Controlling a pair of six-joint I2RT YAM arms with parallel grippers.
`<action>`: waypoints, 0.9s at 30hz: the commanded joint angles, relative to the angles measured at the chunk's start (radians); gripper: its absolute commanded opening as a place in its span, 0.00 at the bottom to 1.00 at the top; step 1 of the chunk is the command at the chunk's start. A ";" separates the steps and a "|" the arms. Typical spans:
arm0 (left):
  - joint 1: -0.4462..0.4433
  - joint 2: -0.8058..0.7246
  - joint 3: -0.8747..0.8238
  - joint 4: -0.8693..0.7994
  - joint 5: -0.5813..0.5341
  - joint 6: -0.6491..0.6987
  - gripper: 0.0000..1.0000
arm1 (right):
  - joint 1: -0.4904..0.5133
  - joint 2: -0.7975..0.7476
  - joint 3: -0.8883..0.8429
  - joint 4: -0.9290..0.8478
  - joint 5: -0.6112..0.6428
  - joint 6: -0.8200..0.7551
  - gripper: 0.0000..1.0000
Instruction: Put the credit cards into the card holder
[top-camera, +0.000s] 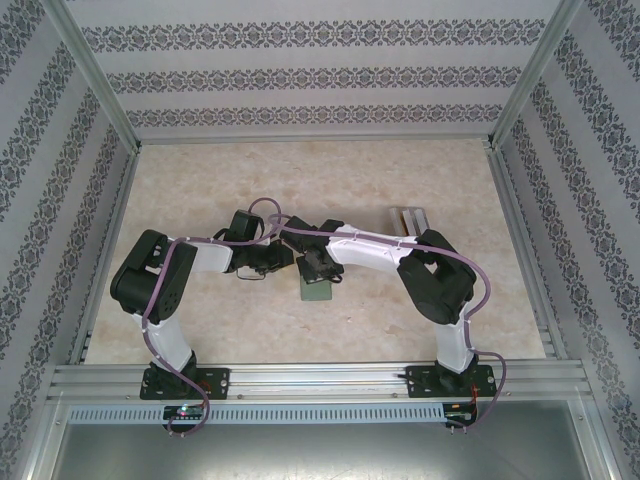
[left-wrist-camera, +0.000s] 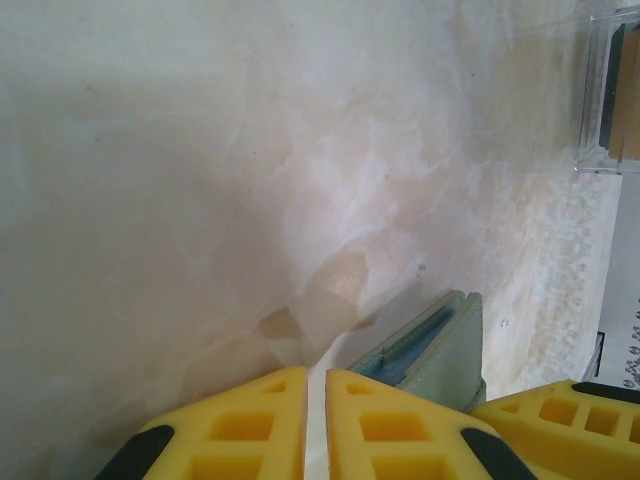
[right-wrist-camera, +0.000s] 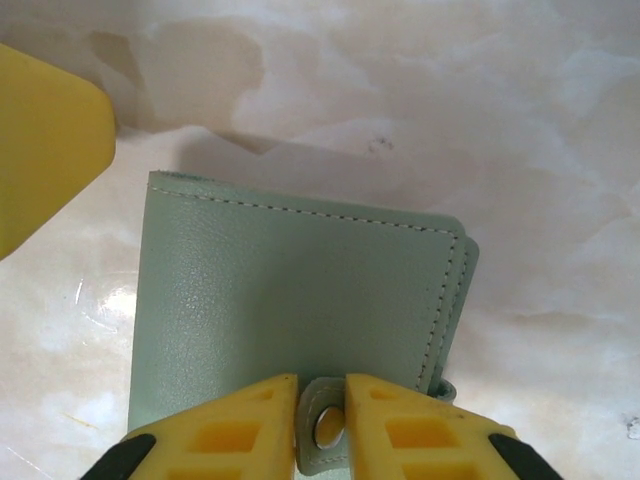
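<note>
step: working the wallet tab. wallet lies shut and flat mid-table, near side, snap tab facing the right claw. right claw sits part open over the tab, one finger on each side of the snap. left claw closed to a thin slit, nothing in it, hanging just left of the wallet. in the left wrist view a blue edge shows in the wallet's side gap, probably a card already in, can't be sure. rack sits far right, well apart, with dark and tan slabs in it, likely cards left to move.

next, my guess: pull the tab to pop the snap and fold the wallet open. needs the left claw pressing the body down, or the whole wallet lifts.

pose: both arms fold inward, elbows out to the sides, forearms meeting mid-table, wrists tipped down at the wallet.
</note>
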 joint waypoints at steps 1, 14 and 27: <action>0.019 0.031 -0.004 -0.053 -0.051 0.031 0.14 | 0.011 -0.050 -0.015 -0.001 -0.006 -0.008 0.24; 0.018 0.035 -0.003 -0.054 -0.050 0.031 0.14 | -0.018 -0.149 -0.078 0.062 -0.064 -0.029 0.25; 0.018 0.037 -0.003 -0.055 -0.053 0.032 0.14 | -0.093 -0.162 -0.169 0.126 -0.163 -0.008 0.11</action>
